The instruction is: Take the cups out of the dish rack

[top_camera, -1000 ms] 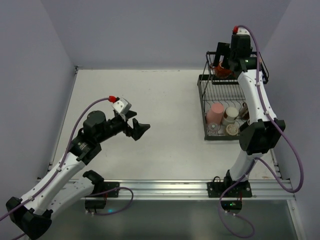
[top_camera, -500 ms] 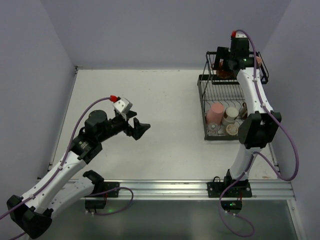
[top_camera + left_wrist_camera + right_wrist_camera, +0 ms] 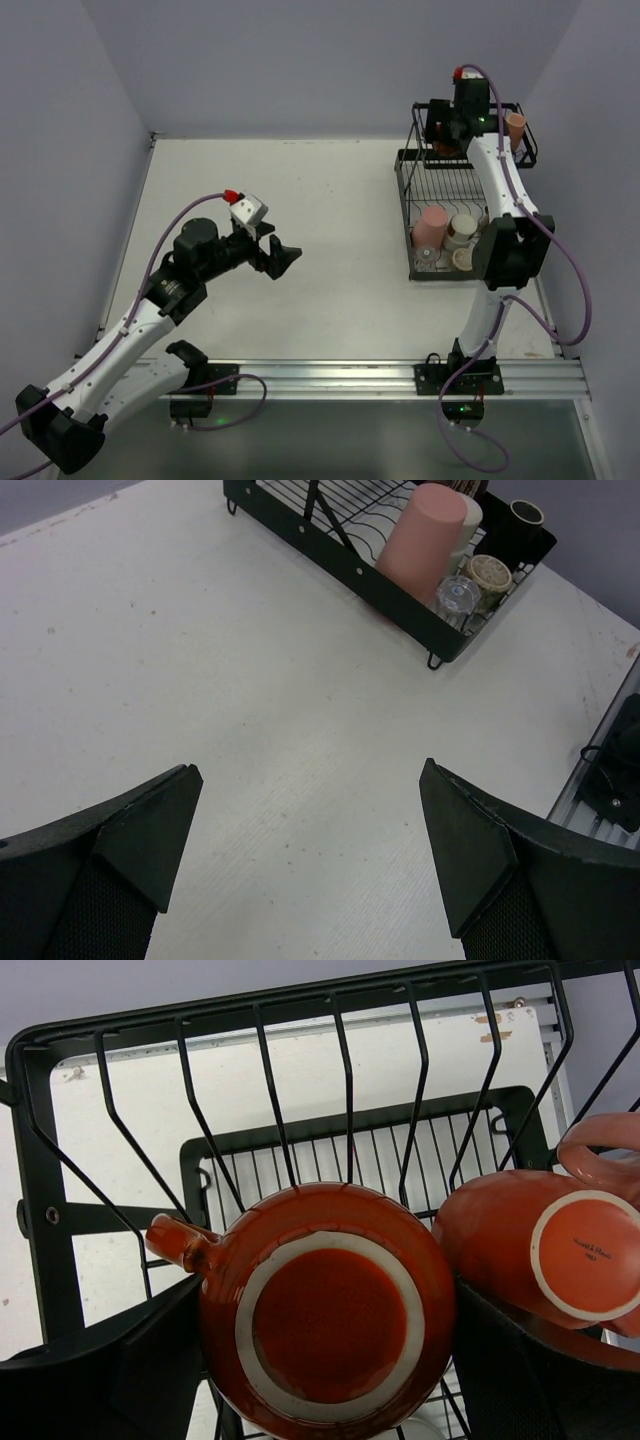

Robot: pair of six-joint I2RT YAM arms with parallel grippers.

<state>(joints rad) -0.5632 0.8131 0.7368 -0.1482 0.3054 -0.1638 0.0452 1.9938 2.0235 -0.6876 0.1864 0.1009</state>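
The black wire dish rack (image 3: 404,196) stands at the far right. My right gripper (image 3: 443,128) reaches into its upper basket. In the right wrist view the gripper (image 3: 328,1305) has closed on an upside-down orange cup (image 3: 330,1325), one finger against each side, handle pointing left. A second orange-salmon cup (image 3: 545,1250) lies beside it on the right. A salmon cup (image 3: 514,124) shows on the basket's right end. The lower tray holds a tall pink cup (image 3: 432,226), a cream cup (image 3: 462,228) and smaller ones. My left gripper (image 3: 288,255) is open and empty above the table (image 3: 320,200), well left of the rack.
In the left wrist view the rack (image 3: 330,555) with the pink cup (image 3: 420,535) lies far ahead, and the open left gripper (image 3: 307,768) hangs over bare table. Walls close the left, back and right. A metal rail (image 3: 330,375) runs along the near edge.
My right arm has moved down, bringing the gripper deeper into the rack's upper basket. The left arm has hardly moved.
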